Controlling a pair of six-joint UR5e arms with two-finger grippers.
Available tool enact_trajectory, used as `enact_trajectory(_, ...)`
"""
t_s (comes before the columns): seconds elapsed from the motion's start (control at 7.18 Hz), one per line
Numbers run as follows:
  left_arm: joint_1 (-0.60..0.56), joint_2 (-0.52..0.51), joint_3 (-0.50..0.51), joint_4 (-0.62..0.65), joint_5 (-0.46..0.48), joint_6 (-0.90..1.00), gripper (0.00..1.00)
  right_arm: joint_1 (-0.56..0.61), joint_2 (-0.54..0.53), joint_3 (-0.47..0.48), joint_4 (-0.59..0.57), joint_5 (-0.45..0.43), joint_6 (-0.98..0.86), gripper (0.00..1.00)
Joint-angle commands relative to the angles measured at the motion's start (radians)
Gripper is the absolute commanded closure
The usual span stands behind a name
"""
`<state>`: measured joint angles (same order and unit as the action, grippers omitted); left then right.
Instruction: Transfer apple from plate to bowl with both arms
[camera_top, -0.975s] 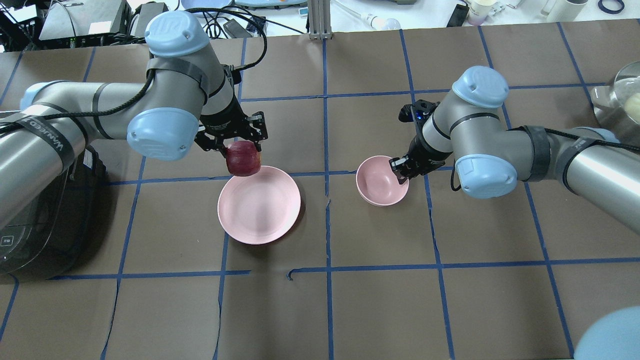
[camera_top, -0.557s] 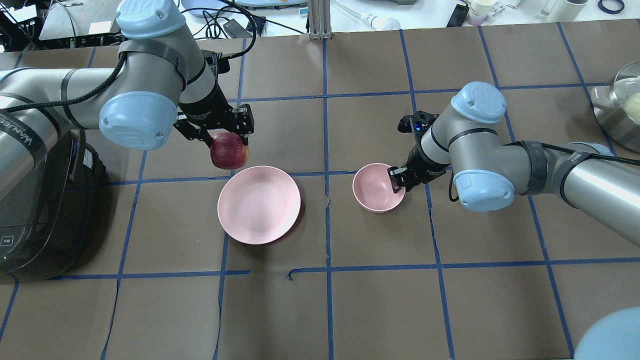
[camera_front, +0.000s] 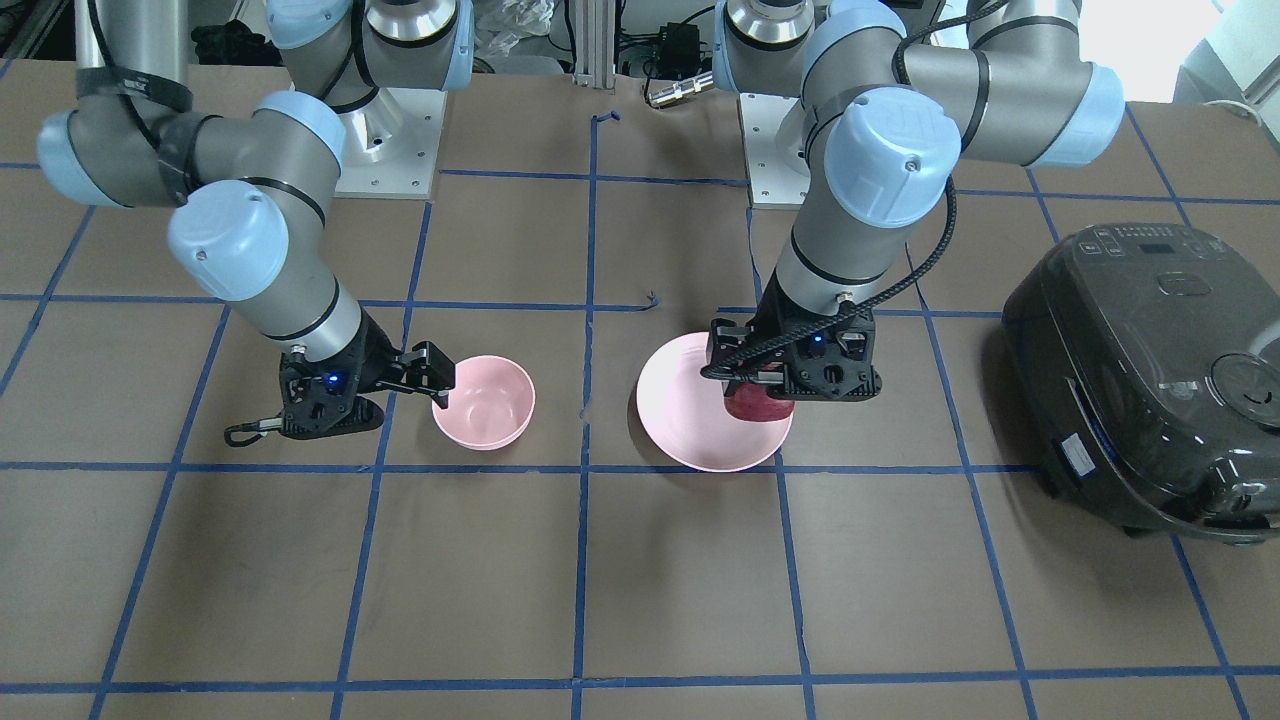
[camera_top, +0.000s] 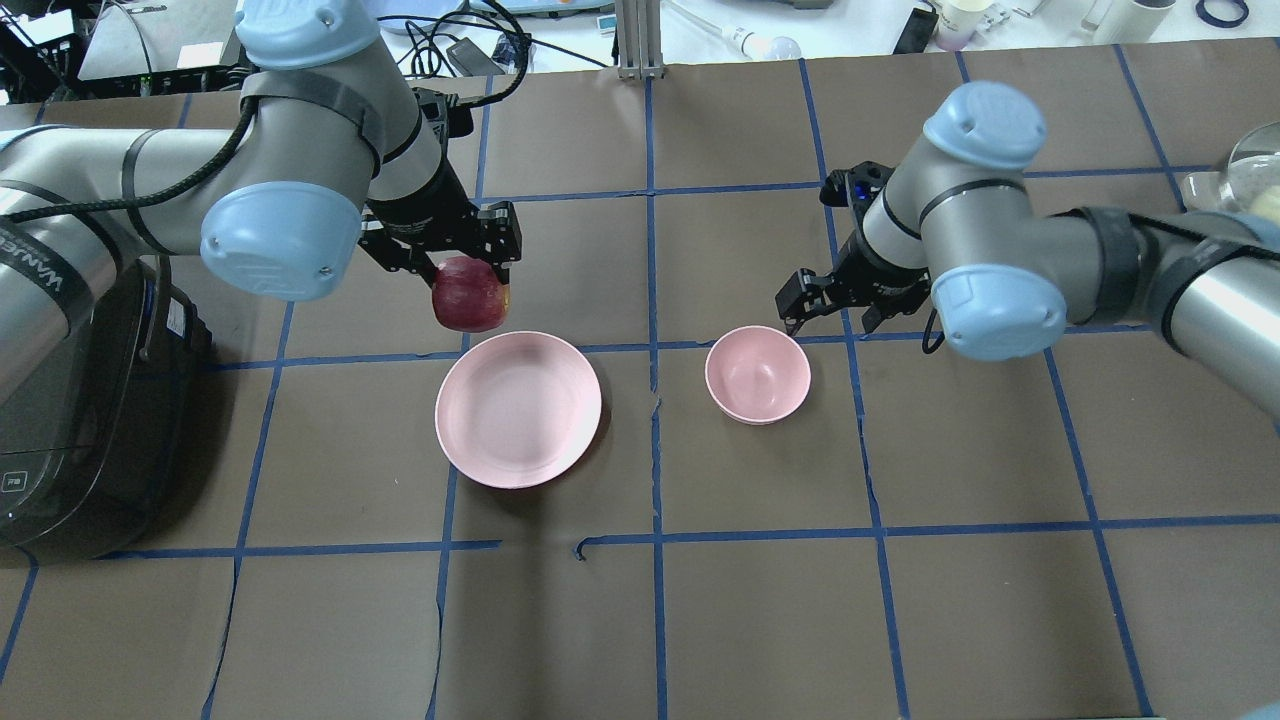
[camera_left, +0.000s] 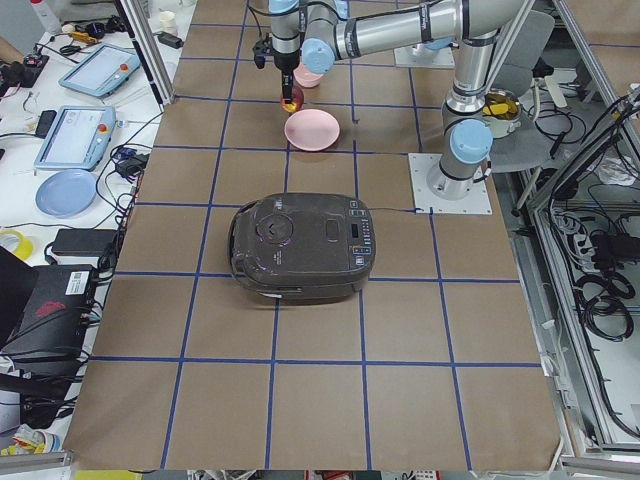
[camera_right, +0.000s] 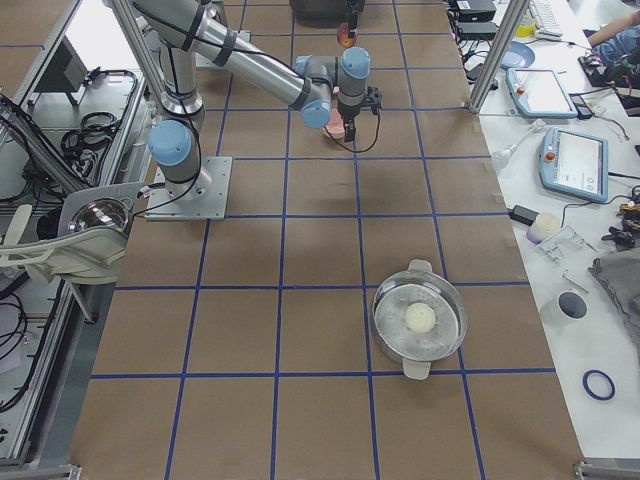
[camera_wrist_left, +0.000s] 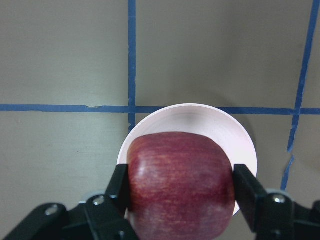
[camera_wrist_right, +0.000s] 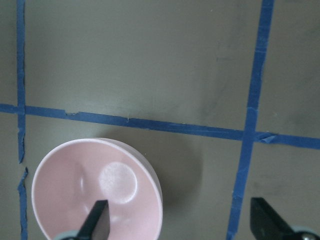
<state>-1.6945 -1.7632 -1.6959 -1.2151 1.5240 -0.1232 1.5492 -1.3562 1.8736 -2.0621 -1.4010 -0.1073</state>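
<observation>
My left gripper (camera_top: 467, 278) is shut on the dark-red apple (camera_top: 468, 297) and holds it in the air beside the far-left rim of the pink plate (camera_top: 518, 420). In the left wrist view the apple (camera_wrist_left: 180, 182) sits between both fingers with the plate (camera_wrist_left: 200, 117) below. The small pink bowl (camera_top: 757, 374) stands empty on the table to the plate's right. My right gripper (camera_top: 828, 312) is open and empty, just beyond the bowl's far-right side. The right wrist view shows the bowl (camera_wrist_right: 95, 190) under its spread fingers (camera_wrist_right: 97, 222).
A black rice cooker (camera_top: 80, 420) stands at the table's left edge beside the left arm. A metal pot (camera_top: 1245, 200) with a pale ball in it stands at the far right. Blue tape lines cross the brown table cover.
My right gripper has let go of the bowl's rim, opened and drawn back away from it. My left gripper has lifted the apple a little higher.
</observation>
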Motion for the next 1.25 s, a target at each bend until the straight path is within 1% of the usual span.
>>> enact_trajectory(0.0,-0.139,-0.028,0.048,0.009,-0.001,-0.053,0.81,-0.026,-0.035,-0.211,0.291,-0.109,0.006,0.00)
enact_trajectory(0.14,-0.199,-0.048,0.058,0.025,-0.002,-0.088,0.81,-0.053,-0.040,-0.276,0.362,-0.137,0.006,0.00)
enact_trajectory(0.28,-0.273,-0.074,0.058,0.092,-0.007,-0.152,0.81,-0.073,-0.069,-0.322,0.438,-0.166,0.006,0.00)
enact_trajectory(0.56,-0.393,-0.143,0.056,0.219,-0.015,-0.292,0.81,-0.078,-0.135,-0.364,0.526,-0.173,0.006,0.00)
enact_trajectory(0.7,-0.434,-0.195,0.055,0.248,-0.013,-0.327,0.81,-0.077,-0.139,-0.384,0.533,-0.171,0.006,0.00)
enact_trajectory(0.84,-0.447,-0.234,0.059,0.291,-0.013,-0.361,0.81,-0.075,-0.139,-0.390,0.540,-0.170,0.008,0.00)
enact_trajectory(0.97,-0.448,-0.251,0.061,0.316,-0.013,-0.396,0.80,-0.075,-0.141,-0.393,0.539,-0.161,0.008,0.00)
enact_trajectory(1.11,-0.448,-0.263,0.068,0.322,-0.015,-0.423,0.72,-0.077,-0.139,-0.393,0.533,-0.167,0.008,0.00)
